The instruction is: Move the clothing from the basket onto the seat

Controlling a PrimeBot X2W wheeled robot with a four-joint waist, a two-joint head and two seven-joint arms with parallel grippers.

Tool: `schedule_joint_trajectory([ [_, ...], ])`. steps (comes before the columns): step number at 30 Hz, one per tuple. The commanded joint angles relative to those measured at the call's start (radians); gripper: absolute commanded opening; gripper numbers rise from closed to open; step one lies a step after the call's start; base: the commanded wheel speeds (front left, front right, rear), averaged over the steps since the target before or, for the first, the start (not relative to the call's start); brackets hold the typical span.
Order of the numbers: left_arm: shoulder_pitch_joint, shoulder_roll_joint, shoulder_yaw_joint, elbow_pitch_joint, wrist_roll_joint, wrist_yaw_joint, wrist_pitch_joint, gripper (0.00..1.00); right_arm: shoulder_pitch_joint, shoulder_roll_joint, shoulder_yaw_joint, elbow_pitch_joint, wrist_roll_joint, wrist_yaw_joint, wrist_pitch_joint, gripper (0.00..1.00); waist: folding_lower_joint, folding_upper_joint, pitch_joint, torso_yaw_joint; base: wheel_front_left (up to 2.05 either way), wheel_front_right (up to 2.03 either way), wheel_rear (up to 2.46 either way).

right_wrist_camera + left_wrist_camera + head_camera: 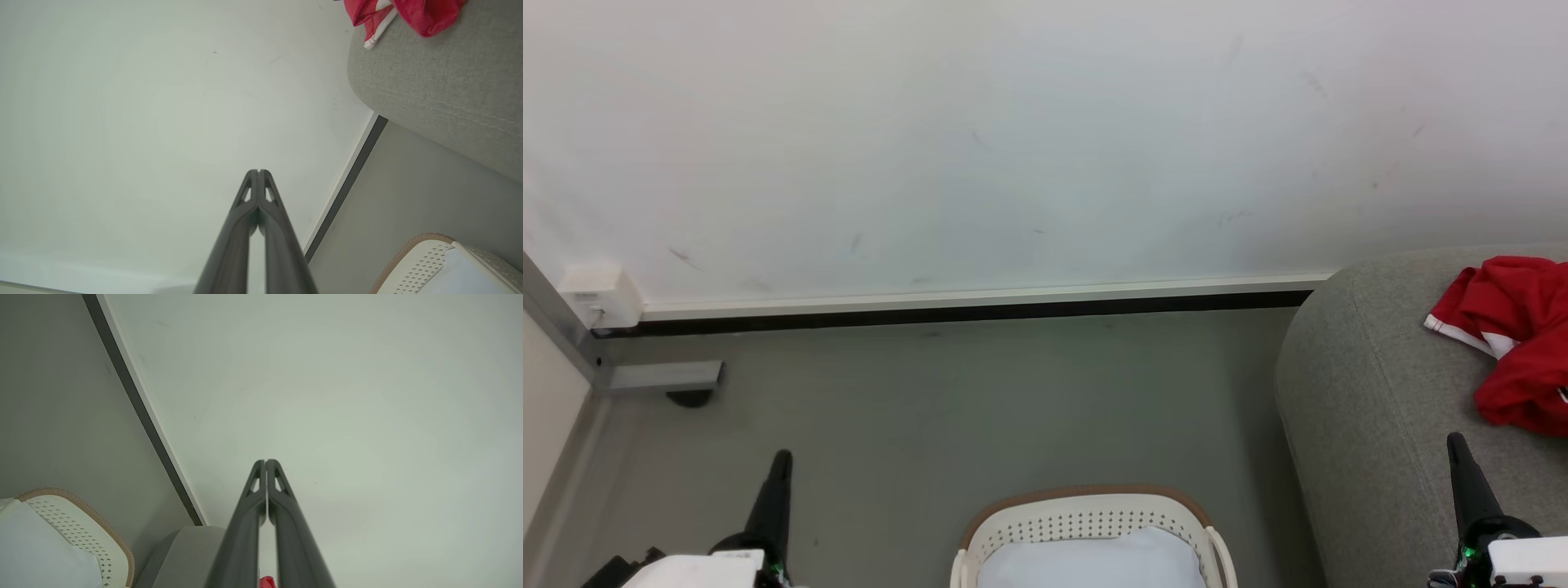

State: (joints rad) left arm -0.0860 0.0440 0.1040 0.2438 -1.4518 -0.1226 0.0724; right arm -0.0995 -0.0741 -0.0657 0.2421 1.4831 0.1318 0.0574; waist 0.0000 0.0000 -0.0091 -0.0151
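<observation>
Basket (1086,523): white perforated plastic, rounded corners, brown ribbed rim, standing on the grey floor (931,408). A smooth pale white-blue pad (1094,563) lies inside it.

Seat (1372,392): right of the basket, light grey woven upholstery with a rounded edge and a stitched seam.

Clothing (1519,343): soft red fabric with white trim, crumpled in a heap on the seat, beyond and right of the basket.

Left gripper (782,457): left of the basket, long dark fingers pressed together, empty, well apart from the clothing.

Right gripper (1455,445): right of the basket, seen against the seat, fingers pressed together and empty. The clothing lies near its fingertips, not touching.
</observation>
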Motion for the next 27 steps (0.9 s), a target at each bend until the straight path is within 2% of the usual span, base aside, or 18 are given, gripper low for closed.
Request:
schedule_joint_trajectory([
  [1, -0.018, 0.009, 0.006, -0.001, -0.022, -0.003, 0.008, 0.0, -0.013, -0.002, -0.007, 0.001, 0.02, -0.002, 0.006, 0.0, 0.0, 0.0, 0.001, 0.001, 0.0, 0.0, 0.0],
  [23, -0.037, 0.01, 0.014, 0.01, -0.168, -0.011, 0.047, 0.0, -0.02, 0.01, -0.033, 0.01, 0.149, -0.002, 0.045, 0.0, 0.0, 0.0, 0.009, 0.015, 0.0, 0.0, 0.0],
  [27, -0.036, 0.01, 0.014, 0.01, -0.165, -0.011, 0.047, 0.0, -0.018, 0.01, -0.033, 0.01, 0.147, -0.002, 0.044, 0.0, 0.0, 0.0, 0.009, 0.015, 0.0, 0.0, 0.0],
])
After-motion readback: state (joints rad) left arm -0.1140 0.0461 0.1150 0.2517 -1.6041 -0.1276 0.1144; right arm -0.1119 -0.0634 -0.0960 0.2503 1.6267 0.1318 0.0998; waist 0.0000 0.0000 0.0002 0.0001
